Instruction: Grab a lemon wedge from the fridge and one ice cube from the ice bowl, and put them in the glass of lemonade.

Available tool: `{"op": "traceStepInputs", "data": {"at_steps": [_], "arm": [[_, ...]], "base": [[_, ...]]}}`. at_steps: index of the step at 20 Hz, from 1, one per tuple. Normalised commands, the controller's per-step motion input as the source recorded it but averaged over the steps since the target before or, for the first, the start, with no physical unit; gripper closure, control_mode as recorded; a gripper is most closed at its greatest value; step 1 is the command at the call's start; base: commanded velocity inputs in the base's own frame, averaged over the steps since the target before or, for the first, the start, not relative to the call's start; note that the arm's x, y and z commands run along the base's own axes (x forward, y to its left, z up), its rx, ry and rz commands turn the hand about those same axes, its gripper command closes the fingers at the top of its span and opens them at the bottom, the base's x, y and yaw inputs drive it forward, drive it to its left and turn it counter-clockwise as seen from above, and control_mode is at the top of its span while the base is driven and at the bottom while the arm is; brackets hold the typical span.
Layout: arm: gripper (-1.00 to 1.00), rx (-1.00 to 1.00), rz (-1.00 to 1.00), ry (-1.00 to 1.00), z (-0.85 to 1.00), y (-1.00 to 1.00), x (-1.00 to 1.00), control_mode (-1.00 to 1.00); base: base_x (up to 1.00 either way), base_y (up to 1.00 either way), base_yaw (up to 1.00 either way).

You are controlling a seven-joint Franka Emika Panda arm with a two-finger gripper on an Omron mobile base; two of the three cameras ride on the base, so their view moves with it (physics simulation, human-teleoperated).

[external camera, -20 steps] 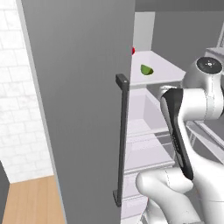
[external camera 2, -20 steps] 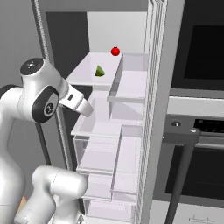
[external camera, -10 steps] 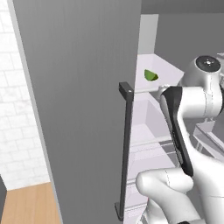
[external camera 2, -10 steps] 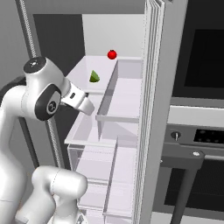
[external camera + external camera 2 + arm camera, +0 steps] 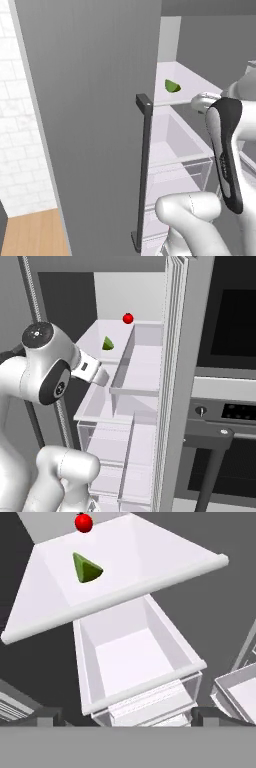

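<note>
Spread wide and holding nothing, the tool (image 5: 125, 717) hangs in front of the open fridge (image 5: 95, 100), its two dark fingertips (image 5: 207, 716) low in the hand view. Nearest it is a clear drawer (image 5: 140, 662), below a white shelf (image 5: 165, 557). On that shelf, well apart from the tool, lies the lemon wedge (image 5: 87, 568), left of centre. Farther back on the shelf sits a small red fruit (image 5: 83, 522). From the left base view the door hides the red fruit, yet the wedge (image 5: 172, 86) shows past the dark handle (image 5: 143, 170). The right base view shows both wedge (image 5: 108, 344) and red fruit (image 5: 128, 318), plus the black oven (image 5: 225, 406) to the right.
</note>
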Motion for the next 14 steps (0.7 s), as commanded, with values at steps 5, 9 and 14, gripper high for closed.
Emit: {"op": "traceStepInputs", "data": {"at_steps": [5, 9, 14], "arm": [[-1.00, -0.02, 0.00, -0.19, 0.83, 0.22, 0.12, -1.00], [-1.00, -0.06, 0.04, 0.18, 0.77, 0.11, 0.72, -1.00], [-1.00, -0.01, 0.14, 0.17, -0.14, -0.22, 0.79, -1.00]], "base": [[0.00, 0.00, 0.00], [0.00, 0.00, 0.00], [0.00, 0.00, 0.00]]}}
